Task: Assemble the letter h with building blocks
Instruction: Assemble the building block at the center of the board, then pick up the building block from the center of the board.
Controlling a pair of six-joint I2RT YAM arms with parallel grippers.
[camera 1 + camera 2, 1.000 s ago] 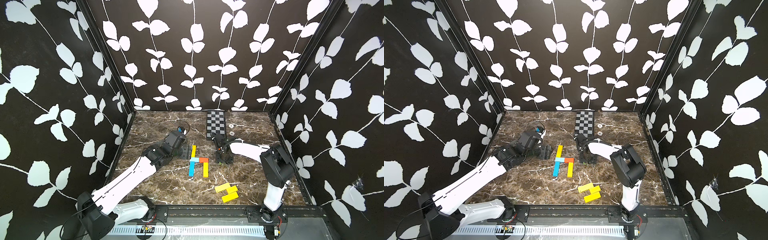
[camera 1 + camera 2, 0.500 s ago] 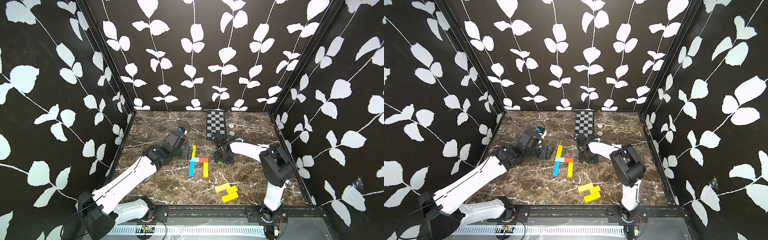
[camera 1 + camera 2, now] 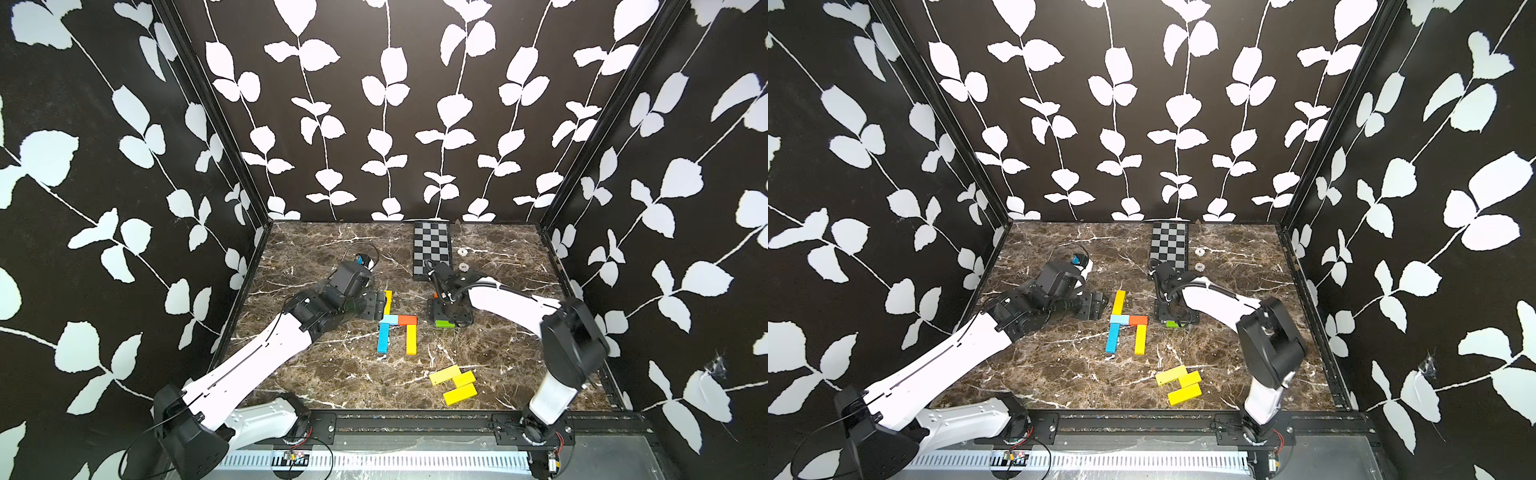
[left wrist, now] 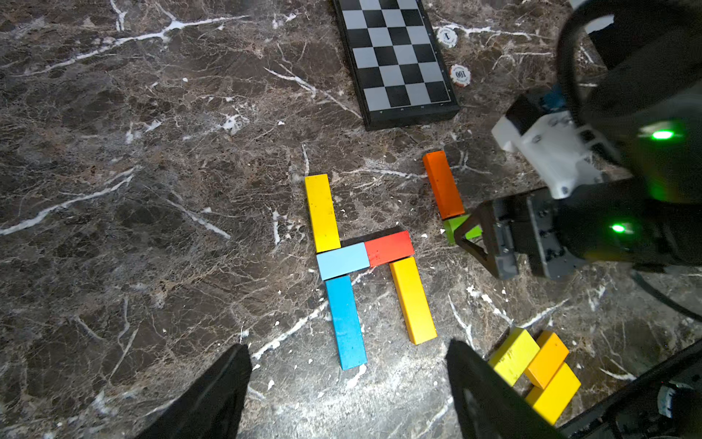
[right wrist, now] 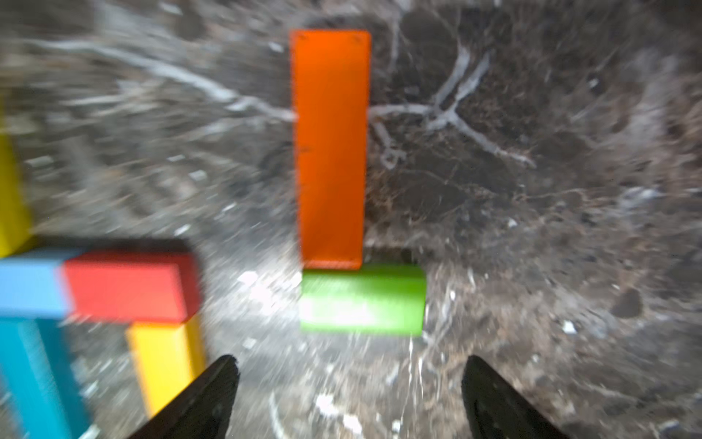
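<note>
On the marble floor, five building blocks lie joined: a long yellow block (image 3: 387, 302), a light blue one (image 3: 389, 319), a red-orange one (image 3: 407, 319), a long blue one (image 3: 383, 338) and a second long yellow one (image 3: 411, 339). To their right a green block (image 5: 362, 300) lies flat across the end of an orange block (image 5: 329, 148). My right gripper (image 5: 349, 376) hovers just over the green block, open and holding nothing. My left gripper (image 3: 376, 305) rests open and empty, left of the upper yellow block.
Three yellow blocks (image 3: 453, 384) lie clustered at the front right. A black-and-grey checkered board (image 3: 431, 245) lies at the back, with two small round chips (image 4: 460, 75) beside it. Patterned walls close three sides, and a black rail (image 3: 415, 419) runs along the front.
My right gripper's jaws have spread wider over the green block, which lies free on the floor. The left arm has not moved.
</note>
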